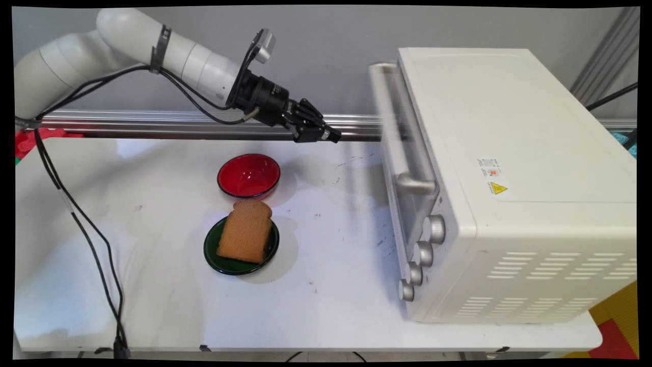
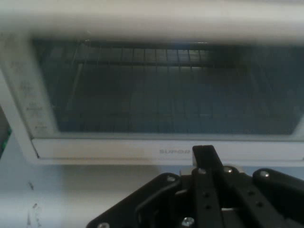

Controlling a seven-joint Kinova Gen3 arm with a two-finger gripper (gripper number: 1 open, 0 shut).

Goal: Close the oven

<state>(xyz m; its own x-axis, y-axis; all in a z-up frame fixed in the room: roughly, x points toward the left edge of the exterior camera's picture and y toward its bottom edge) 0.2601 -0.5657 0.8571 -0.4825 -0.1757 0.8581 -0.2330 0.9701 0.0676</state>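
Jaws shut; black two-finger gripper (image 1: 333, 135) raised, holding nothing visible.

It hangs above the white tabletop (image 1: 127, 229), aimed at the glass door of the boxy white toaster oven (image 1: 509, 178), which lies to its right across open space; the door's metal bar handle (image 1: 402, 127) runs front to back. Below it sit a glossy red bowl (image 1: 248, 175) and a brown bread slice (image 1: 245, 231) on a dark green plate (image 1: 214, 252).

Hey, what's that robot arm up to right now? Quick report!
Gripper in the air, pointed at the toaster oven, touching nothing. Oven door shut. Bread slice on green plate, red bowl behind it.
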